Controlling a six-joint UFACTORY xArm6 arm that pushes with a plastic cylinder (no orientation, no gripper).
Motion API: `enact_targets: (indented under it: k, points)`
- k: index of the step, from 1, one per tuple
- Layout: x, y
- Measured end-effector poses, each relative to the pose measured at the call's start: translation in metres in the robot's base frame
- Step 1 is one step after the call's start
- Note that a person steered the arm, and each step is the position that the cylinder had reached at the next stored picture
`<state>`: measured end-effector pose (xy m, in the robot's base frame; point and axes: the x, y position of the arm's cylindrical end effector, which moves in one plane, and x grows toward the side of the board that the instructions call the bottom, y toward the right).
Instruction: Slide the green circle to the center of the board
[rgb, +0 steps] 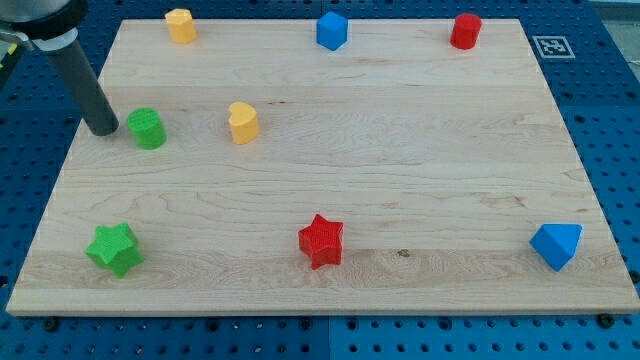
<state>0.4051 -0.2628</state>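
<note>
Wooden board (400, 150) on blue pegboard (600, 100), my tip (103, 130) beside green circle (147, 128)

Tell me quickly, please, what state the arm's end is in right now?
No gripper: the arm ends in a rod. My tip holds nothing and sits just to the view's left of the green circle, close beside it; contact cannot be told.
</note>
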Motion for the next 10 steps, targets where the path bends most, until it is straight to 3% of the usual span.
enact_targets:
  k: [2,4,7,10]
  points:
    - [-0.006,0.019]
    - [0.018,0.054]
    - [0.043,0.155]
    - [0.035,0.282]
